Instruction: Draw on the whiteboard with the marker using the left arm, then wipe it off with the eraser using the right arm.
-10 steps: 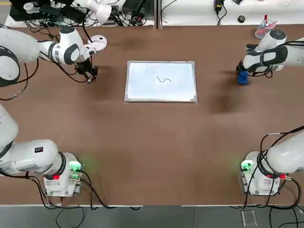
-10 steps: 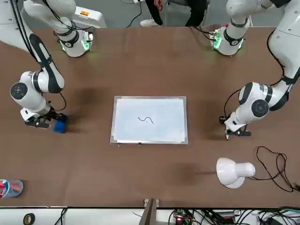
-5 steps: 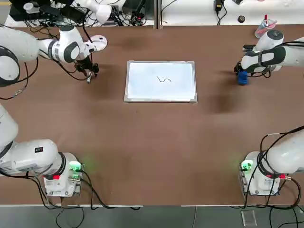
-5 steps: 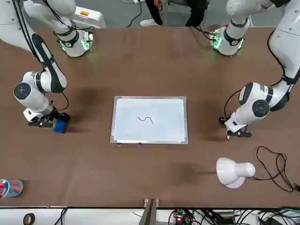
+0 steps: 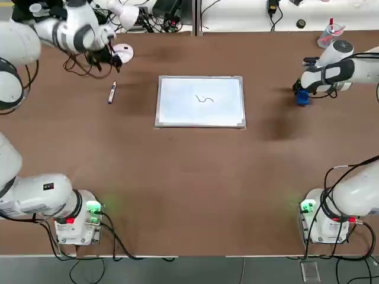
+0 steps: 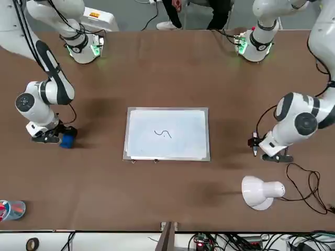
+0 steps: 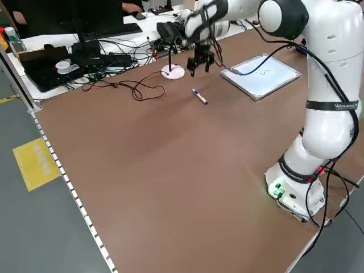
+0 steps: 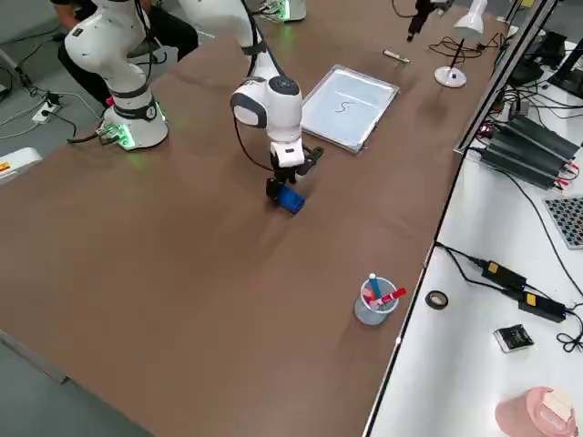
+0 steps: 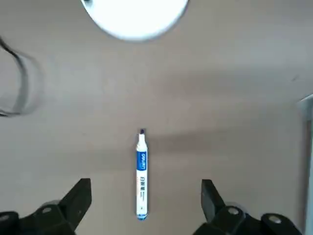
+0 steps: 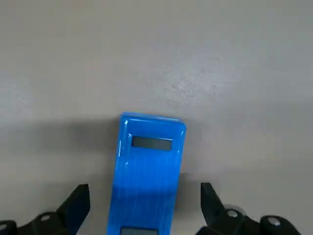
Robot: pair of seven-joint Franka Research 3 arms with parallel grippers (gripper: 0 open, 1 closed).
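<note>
The whiteboard [image 5: 177,109] lies flat in the middle of the table and carries a small black squiggle [image 5: 204,99]. The marker [image 5: 111,93] rests on the table to the board's left, also seen as the marker [image 9: 141,178] in the left wrist view. My left gripper [image 9: 145,191] hangs open above it, fingers well clear on both sides. The blue eraser [image 5: 302,97] sits on the table right of the board. My right gripper [image 10: 144,193] is low over the eraser [image 10: 149,166], open, with one finger on each side and not touching it.
A white desk lamp [image 6: 259,191] stands near the marker, its cable [image 6: 309,185] trailing over the table. A clear cup with red items [image 8: 373,302] sits at the far right corner. A person's legs [image 6: 217,10] show beyond the robot's side.
My left gripper opened, let go of the marker and rose away from it; the marker now lies alone on the table. The right gripper stayed open over the eraser.
</note>
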